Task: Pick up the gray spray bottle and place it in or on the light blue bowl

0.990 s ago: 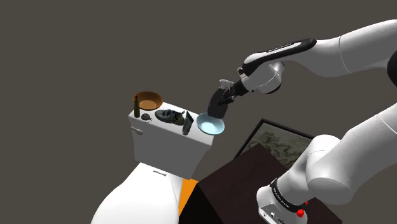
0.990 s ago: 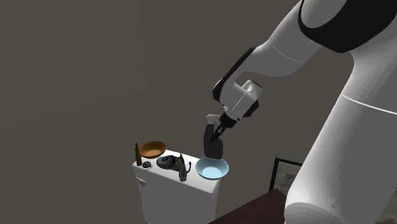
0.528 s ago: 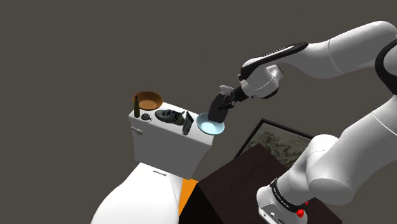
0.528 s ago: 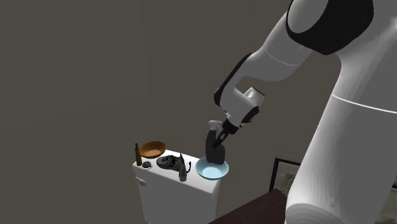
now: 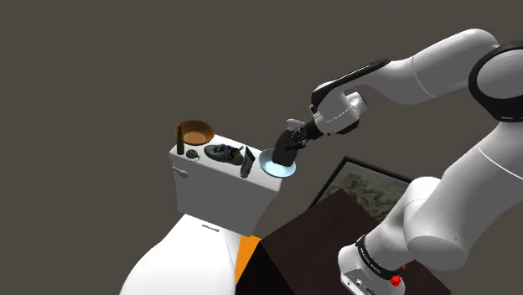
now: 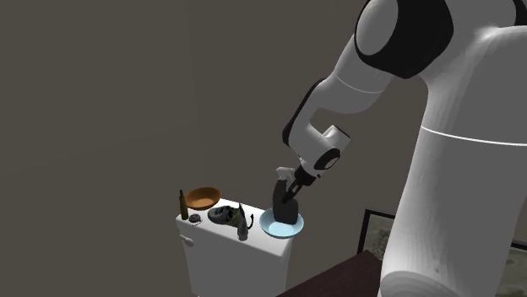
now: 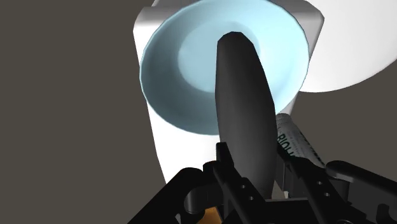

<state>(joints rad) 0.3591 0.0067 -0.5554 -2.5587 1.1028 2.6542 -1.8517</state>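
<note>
The dark gray spray bottle (image 5: 283,149) (image 6: 285,205) (image 7: 245,108) hangs clasped in my gripper (image 5: 295,142) (image 6: 292,187) (image 7: 261,175), which is shut on its upper body. Its base reaches down into the light blue bowl (image 5: 278,168) (image 6: 274,228) (image 7: 178,70); I cannot tell whether it touches the bowl's floor. The bowl sits at the end of the white toilet tank lid (image 5: 201,168) (image 6: 220,229) nearest the arm.
On the lid also stand a brown bowl (image 5: 196,131) (image 6: 203,197), a small dark bottle (image 5: 178,140) (image 6: 182,205), a dark lump (image 5: 223,152) and a dark upright item (image 5: 246,163). A dark stand top (image 5: 310,243) and a framed picture (image 5: 360,180) lie near the arm.
My gripper has carried the spray bottle downward and toward the bowl; the bottle's base went from hanging above the rim to sitting inside the bowl. The grip stays shut.
</note>
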